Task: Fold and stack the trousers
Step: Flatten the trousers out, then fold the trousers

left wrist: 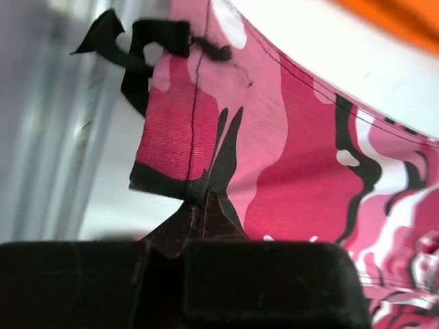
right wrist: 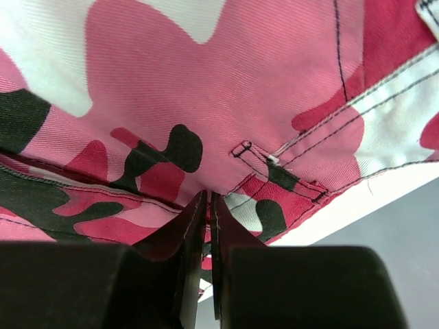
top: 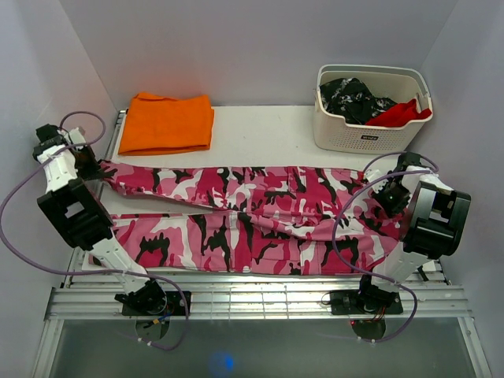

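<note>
The trousers lie spread flat across the middle of the white table, running from left to right. The two legs sit side by side, one farther and one nearer, and the far leg reaches a little further left than the near one. The cloth is a camouflage print of hot pink, pale pink and white patches with black blotches. Dark stitched seams run along the legs. At the left end the hem has a black band, with a loose black tie sticking out beside it. At the right end, the right wrist view shows a small stitched loop and a double-stitched seam near the edge of the cloth.

The left gripper is at the far left end of the far leg, clenched on the hem, its fingertips pinching the black band. The right gripper is at the right end of the trousers, its fingertips still closing at the cloth edge.

A folded orange cloth lies at the far left of the table, just beyond the trousers. A white basket stands at the far right, holding a black-and-white speckled garment and a red cloth.
</note>
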Robot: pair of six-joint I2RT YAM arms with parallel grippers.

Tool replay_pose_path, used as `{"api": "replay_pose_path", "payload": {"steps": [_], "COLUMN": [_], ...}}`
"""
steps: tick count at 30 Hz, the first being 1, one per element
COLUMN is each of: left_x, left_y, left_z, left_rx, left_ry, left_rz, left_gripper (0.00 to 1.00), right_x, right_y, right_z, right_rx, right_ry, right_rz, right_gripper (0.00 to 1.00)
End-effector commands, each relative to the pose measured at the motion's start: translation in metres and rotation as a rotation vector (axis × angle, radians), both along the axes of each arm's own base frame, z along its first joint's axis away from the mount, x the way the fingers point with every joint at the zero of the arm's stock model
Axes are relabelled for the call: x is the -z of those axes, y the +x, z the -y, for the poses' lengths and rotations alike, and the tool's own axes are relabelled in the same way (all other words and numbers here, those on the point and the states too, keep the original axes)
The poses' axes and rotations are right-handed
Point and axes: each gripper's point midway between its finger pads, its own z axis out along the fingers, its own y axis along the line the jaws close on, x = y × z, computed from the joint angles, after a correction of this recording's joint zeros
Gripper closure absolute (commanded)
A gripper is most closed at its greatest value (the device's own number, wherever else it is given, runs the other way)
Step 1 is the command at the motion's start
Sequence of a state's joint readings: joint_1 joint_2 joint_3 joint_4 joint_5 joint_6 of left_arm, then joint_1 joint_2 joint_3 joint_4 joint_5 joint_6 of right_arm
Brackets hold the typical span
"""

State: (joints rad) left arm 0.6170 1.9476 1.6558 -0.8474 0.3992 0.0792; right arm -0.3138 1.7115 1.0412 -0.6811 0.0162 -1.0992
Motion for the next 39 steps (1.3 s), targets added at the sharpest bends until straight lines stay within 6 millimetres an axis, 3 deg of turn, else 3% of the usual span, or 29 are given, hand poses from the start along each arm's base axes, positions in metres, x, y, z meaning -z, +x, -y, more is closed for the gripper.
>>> {"api": "replay_pose_path", "payload": {"steps": [1,4,8,10,12,15,18,21,22,25,26,28,31,33,35,39], "left_x": [-0.058,-0.058,-0.013,0.017,0.037,0.042,0.025,-0.013,-0.036,-0.061,-0.062,-0.059,-0.051,-0.05,-0.045,-0.03], "left_y": [-0.048,-0.056,-0.049,-0.038,-0.028,-0.026,-0.03,-0.029,-0.022,0.0,0.006,0.023,0.06,0.084,0.096,0.119], "left_z": [-0.042,-0.038,-0.015,-0.002,0.006,0.02,0.028,0.023,0.017,0.016,0.019,0.028,0.026,0.025,0.032,0.015], "left_rx": [-0.045,-0.002,0.07,0.105,0.138,0.219,0.31,0.348,0.336,0.363,0.385,0.45,0.547,0.626,0.795,0.981], "left_ry": [0.381,0.476,0.475,0.435,0.418,0.381,0.382,0.448,0.482,0.482,0.468,0.425,0.422,0.421,0.438,0.54], "left_rz": [-0.141,-0.22,-0.343,-0.382,-0.396,-0.394,-0.353,-0.278,-0.225,-0.131,-0.109,-0.052,0.034,0.101,0.164,0.221], "left_gripper": [1.0,1.0,1.0,0.94,0.75,0.45,0.15,0.04,0.02,0.02,0.02,0.02,0.06,0.09,0.11,0.18], "right_x": [-0.005,-0.002,-0.002,-0.005,-0.008,-0.014,-0.017,-0.027,-0.037,-0.05,-0.06,-0.061,-0.068,-0.072,-0.07,-0.081], "right_y": [0.001,0.0,0.0,0.002,0.0,-0.006,-0.017,-0.014,-0.004,0.012,0.025,0.032,0.052,0.067,0.076,0.095], "right_z": [0.003,0.003,0.005,0.006,0.007,0.013,0.015,0.008,0.006,-0.01,-0.012,-0.022,-0.024,-0.021,-0.016,-0.006], "right_rx": [-0.002,0.002,0.007,0.008,0.004,-0.026,-0.055,-0.07,-0.067,-0.035,-0.033,-0.028,-0.034,-0.05,-0.081,-0.159], "right_ry": [-0.004,-0.004,-0.01,-0.017,-0.026,-0.071,-0.086,-0.052,-0.027,0.069,0.082,0.127,0.147,0.142,0.13,0.09], "right_rz": [0.015,0.012,0.007,0.01,0.009,0.008,-0.01,0.005,0.041,0.079,0.11,0.103,0.128,0.148,0.144,0.173], "right_gripper": [0.88,0.88,0.89,0.9,0.9,0.92,0.92,0.86,0.84,0.7,0.68,0.64,0.44,0.39,0.35,0.29]}}
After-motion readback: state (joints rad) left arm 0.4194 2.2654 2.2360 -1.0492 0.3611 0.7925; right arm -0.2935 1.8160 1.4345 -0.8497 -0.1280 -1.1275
